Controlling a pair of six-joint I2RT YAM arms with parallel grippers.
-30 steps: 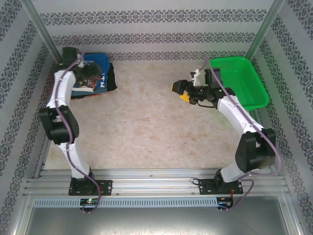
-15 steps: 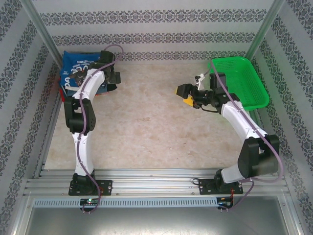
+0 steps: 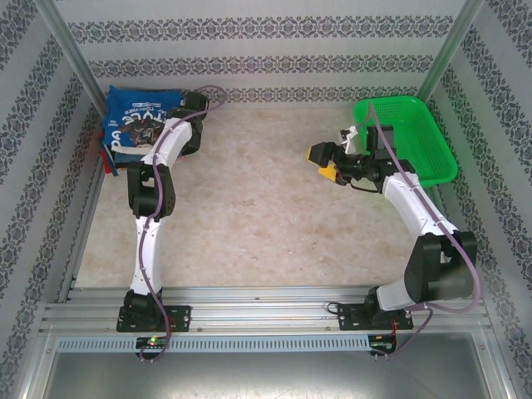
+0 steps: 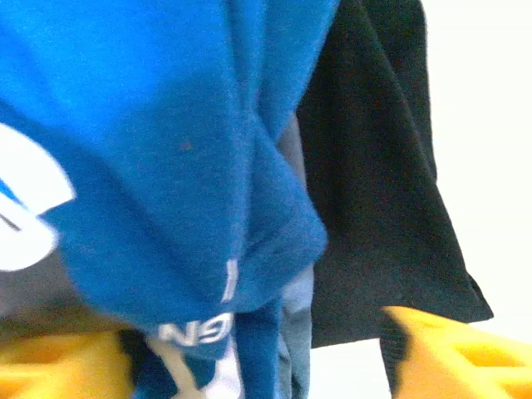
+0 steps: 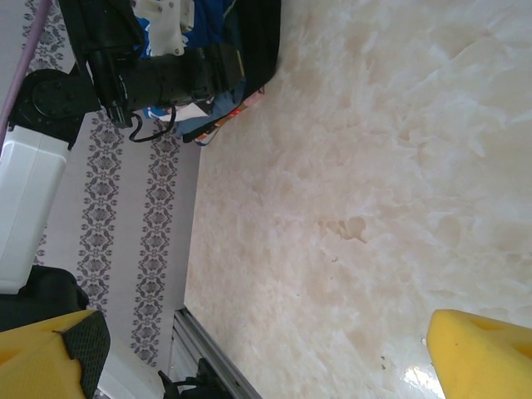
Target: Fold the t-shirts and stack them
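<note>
The royal-blue t-shirt (image 3: 137,123) with its panda graphic lies on top of the folded stack in the far left corner. A black t-shirt (image 3: 192,145) sticks out at the stack's right edge. My left gripper (image 4: 249,359) is at that right edge. Its yellow fingers (image 4: 453,353) stand apart on either side of the blue shirt's (image 4: 166,166) bunched edge, with the black shirt (image 4: 374,166) just beyond. My right gripper (image 3: 327,163) hangs open over the table right of centre with nothing in it; in its wrist view the right gripper (image 5: 266,357) faces bare tabletop.
A green plastic basket (image 3: 409,137) stands at the far right, just behind my right wrist. Patterned walls close the table at the back and both sides. A metal rail (image 3: 266,312) runs along the near edge.
My left arm swung from over the stack round to its right edge, uncovering the blue shirt, and its jaws narrowed. My right gripper drifted slightly right toward the basket.
</note>
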